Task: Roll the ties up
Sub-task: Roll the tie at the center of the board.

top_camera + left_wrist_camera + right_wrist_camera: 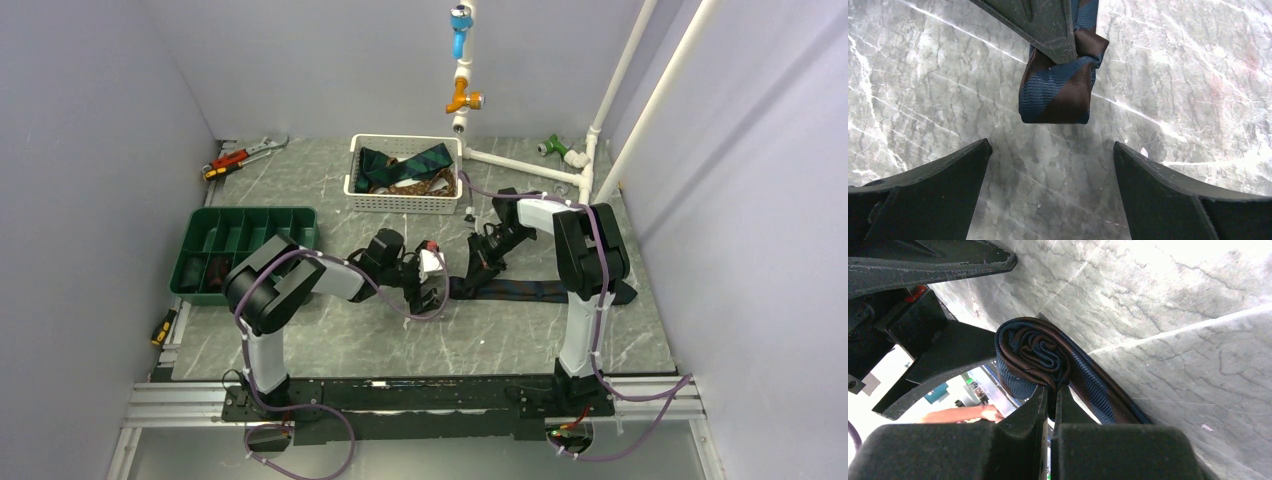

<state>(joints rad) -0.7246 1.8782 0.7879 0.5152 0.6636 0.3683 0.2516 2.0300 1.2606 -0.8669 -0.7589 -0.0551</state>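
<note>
We see the right gripper (1050,395) clenched on the coiled end of the striped tie (1033,352), mid-frame in its wrist view. The left gripper (1050,165) hangs released, fingers wide, just left of the roll, not touching it. From above, the tie's tail runs rightward. A white basket (400,204) holding other ties (405,160) sits upper centre, and a green tray (250,211) is at left.

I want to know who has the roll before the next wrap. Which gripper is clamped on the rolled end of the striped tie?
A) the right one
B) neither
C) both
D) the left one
A: the right gripper has its fingers shut on the rolled end of the tie, while the left gripper stands wide open with the roll ahead of its fingertips.
</note>
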